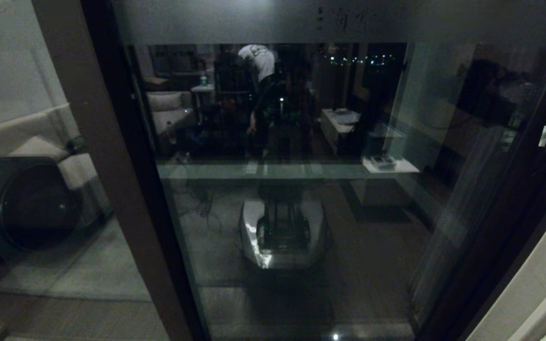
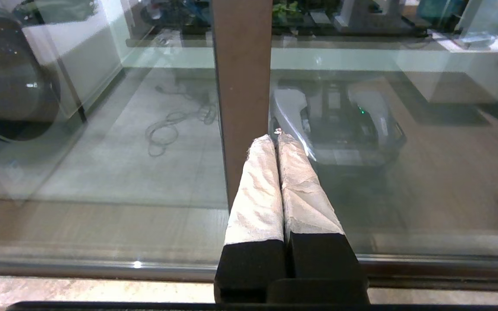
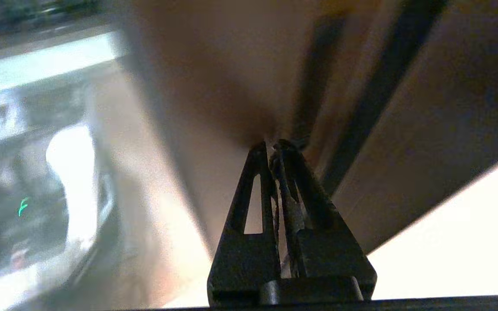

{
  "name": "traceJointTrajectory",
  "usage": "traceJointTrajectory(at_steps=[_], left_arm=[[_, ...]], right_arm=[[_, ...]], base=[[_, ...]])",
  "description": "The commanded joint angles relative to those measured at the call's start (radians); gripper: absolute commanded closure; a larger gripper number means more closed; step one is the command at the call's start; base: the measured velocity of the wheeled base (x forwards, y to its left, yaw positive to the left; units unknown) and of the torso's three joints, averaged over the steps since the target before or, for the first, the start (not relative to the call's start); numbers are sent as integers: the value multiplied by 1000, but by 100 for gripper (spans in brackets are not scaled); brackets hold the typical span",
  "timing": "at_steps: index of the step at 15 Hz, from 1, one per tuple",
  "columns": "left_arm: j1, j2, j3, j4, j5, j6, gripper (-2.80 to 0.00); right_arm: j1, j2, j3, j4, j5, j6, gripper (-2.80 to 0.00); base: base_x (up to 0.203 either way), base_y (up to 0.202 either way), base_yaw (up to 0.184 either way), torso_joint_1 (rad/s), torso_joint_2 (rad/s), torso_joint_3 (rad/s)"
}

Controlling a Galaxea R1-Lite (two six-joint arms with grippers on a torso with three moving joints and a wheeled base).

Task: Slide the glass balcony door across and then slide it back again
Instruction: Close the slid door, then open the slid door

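The glass balcony door (image 1: pixel 311 203) fills the head view, a tall pane in a dark brown frame with a frosted top band (image 1: pixel 349 21) bearing faint characters. Neither gripper shows in the head view. In the left wrist view my left gripper (image 2: pixel 275 137) is shut and empty, its white-wrapped fingers (image 2: pixel 257 190) reaching just beside the brown stile (image 2: pixel 241 86), over the glass. In the right wrist view my right gripper (image 3: pixel 273 144) is shut, its black tips right at the door's other brown stile (image 3: pixel 214 77), beside a narrow dark slot (image 3: pixel 311 86). Contact cannot be told.
A dark washing machine (image 1: pixel 26 203) stands behind the glass pane at the left. My own base reflects in the glass (image 1: pixel 282 232). A pale wall (image 1: pixel 538 284) borders the frame on the right. The floor track (image 2: pixel 102 263) runs below the door.
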Motion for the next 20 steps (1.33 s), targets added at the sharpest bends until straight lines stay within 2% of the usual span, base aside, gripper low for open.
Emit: traceJointTrajectory(at_steps=[1,6,7,9,10,11,13,16,18,20], left_arm=[[0,0,0,0,0,0,0],[0,0,0,0,0,0,0],[0,0,0,0,0,0,0],[0,0,0,0,0,0,0],[0,0,0,0,0,0,0],[0,0,0,0,0,0,0],[0,0,0,0,0,0,0],[0,0,0,0,0,0,0],[0,0,0,0,0,0,0],[0,0,0,0,0,0,0]], right_arm=[[1,-185,75,28,24,-6,0],[3,-423,175,94,58,-19,0],[3,-477,201,95,97,-19,0],[-1,-594,272,101,257,-4,0],[-7,-656,312,104,359,29,0],[-16,-719,358,107,462,87,0],[-37,-842,437,109,610,194,0],[-45,-1019,526,139,768,270,0],[-38,-1127,522,247,860,289,0],[-9,-1254,508,348,961,347,0]], base=[[0,0,0,0,0,0],[0,0,0,0,0,0],[0,0,0,0,0,0],[0,0,0,0,0,0],[0,0,0,0,0,0],[0,0,0,0,0,0],[0,0,0,0,0,0],[0,0,0,0,0,0],[0,0,0,0,0,0],[0,0,0,0,0,0]])
